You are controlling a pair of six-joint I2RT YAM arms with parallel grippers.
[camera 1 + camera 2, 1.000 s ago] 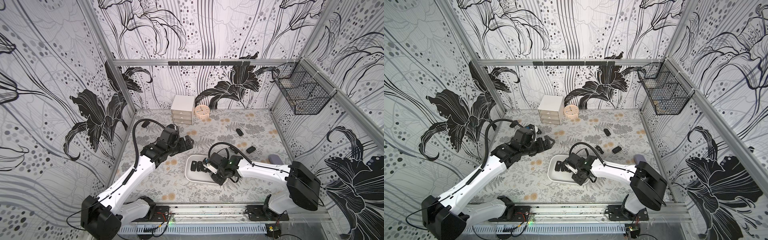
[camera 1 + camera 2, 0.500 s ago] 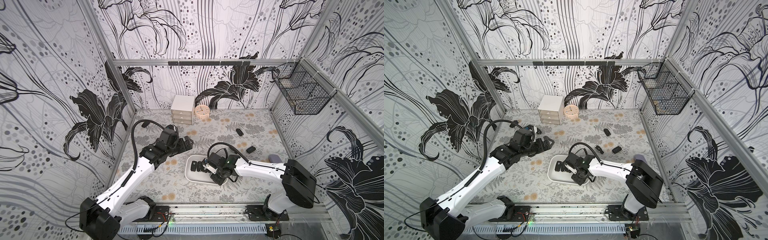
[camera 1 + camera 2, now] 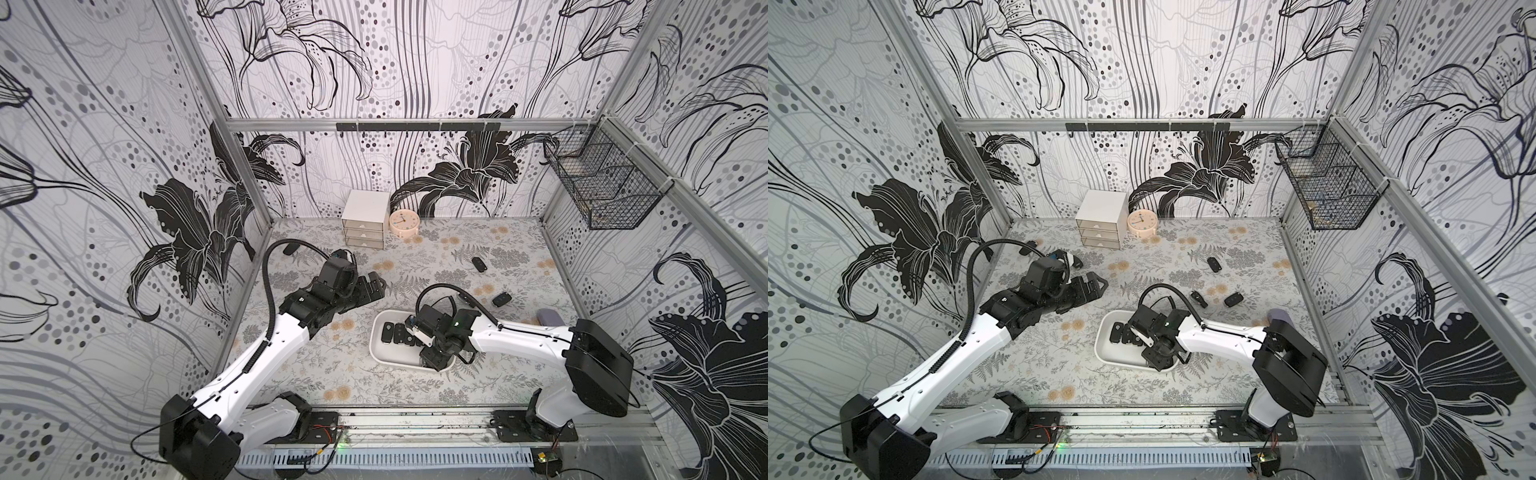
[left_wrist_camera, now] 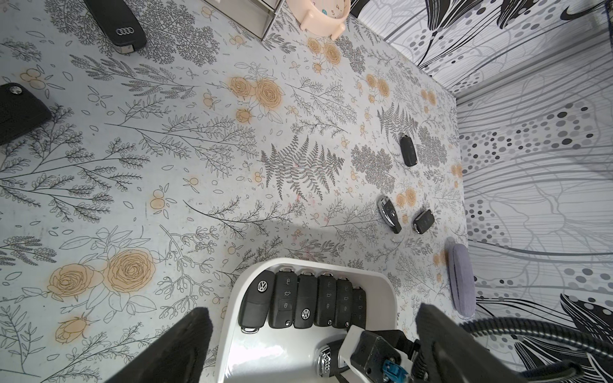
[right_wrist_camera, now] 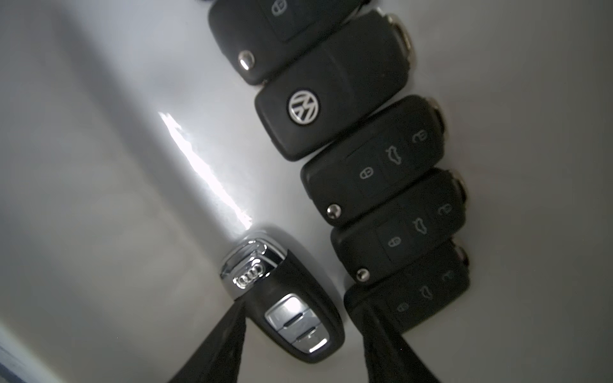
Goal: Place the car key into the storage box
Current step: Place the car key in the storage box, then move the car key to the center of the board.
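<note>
The storage box (image 3: 388, 353) (image 3: 1113, 353) is a shallow white tray at the front middle of the table. A black and chrome car key (image 5: 285, 298) (image 4: 326, 363) lies flat on its floor (image 5: 99, 165), beside a row of several black fobs (image 5: 331, 109). My right gripper (image 5: 300, 310) (image 3: 432, 361) points down into the box, open. Its fingers straddle the key, and one stands clear of it over a neighbouring fob. In both top views the gripper hides this key. My left gripper (image 3: 376, 286) (image 4: 313, 316) hangs open and empty over the table, behind and left of the box.
Loose fobs lie on the table: two (image 3: 478, 264) (image 3: 501, 299) right of the box, a third (image 3: 1198, 299) by the right arm's cable, more (image 4: 116, 23) (image 4: 16, 112) near the left wall. Drawer cabinet (image 3: 365, 224) and clock (image 3: 404, 220) stand at the back. Wire basket (image 3: 602, 187) hangs right. A grey case (image 3: 548, 318) lies right.
My right gripper's jaws have spread apart over the box and let go of the key. The left arm has barely shifted.
</note>
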